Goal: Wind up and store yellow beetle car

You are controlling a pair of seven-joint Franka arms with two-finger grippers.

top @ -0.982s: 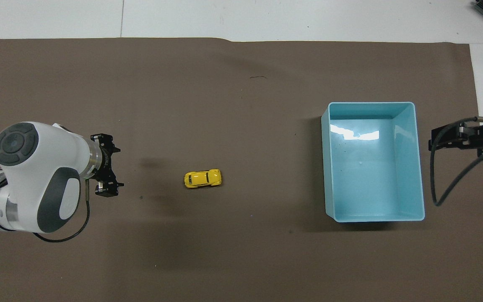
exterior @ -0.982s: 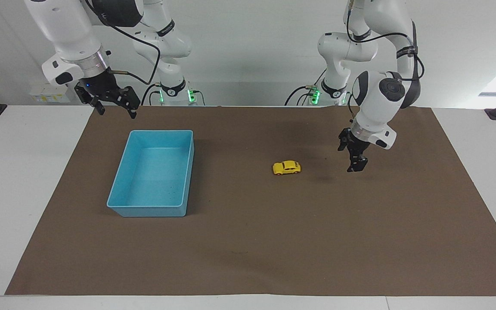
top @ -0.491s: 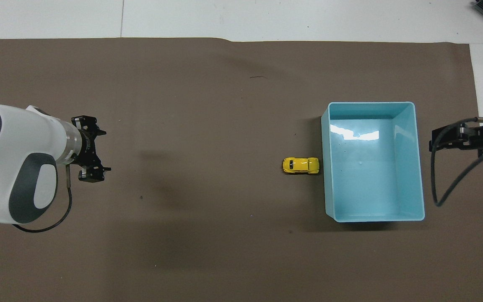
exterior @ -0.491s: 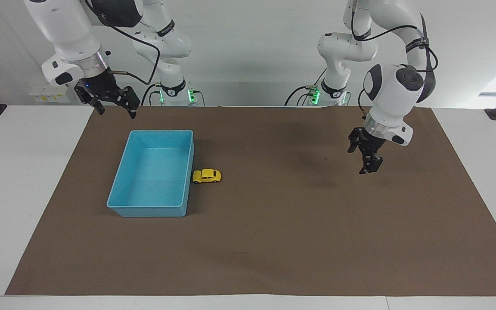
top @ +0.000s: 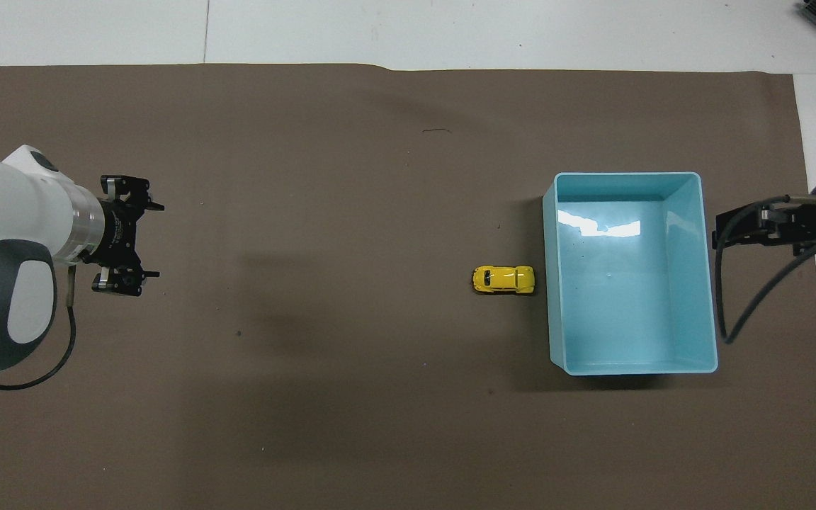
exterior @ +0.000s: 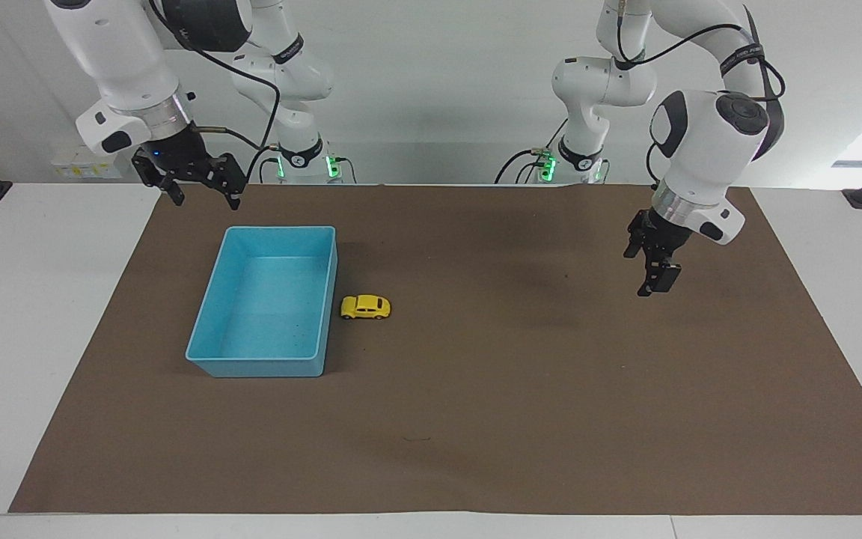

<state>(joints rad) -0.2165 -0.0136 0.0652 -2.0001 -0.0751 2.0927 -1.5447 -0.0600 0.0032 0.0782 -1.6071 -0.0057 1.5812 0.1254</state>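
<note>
The yellow beetle car [exterior: 365,307] stands on the brown mat close beside the blue bin [exterior: 255,367], on the bin's side toward the left arm, with a small gap between them. It also shows in the overhead view [top: 503,279], outside the bin [top: 626,175]. The bin holds nothing. My left gripper [exterior: 658,287] is open and empty, raised over the mat near the left arm's end, well apart from the car; the overhead view [top: 153,239] shows its spread fingers. My right gripper [exterior: 204,198] is open and empty, raised by the bin's side facing away from the car.
The brown mat [exterior: 476,419] covers most of the white table [exterior: 27,314]. A black cable [top: 727,312] hangs from the right gripper [top: 730,230] beside the bin.
The car has rolled from the mat's middle to the bin's side, then backed off a little. My left gripper has risen and drawn away toward the left arm's end. The right arm barely moved.
</note>
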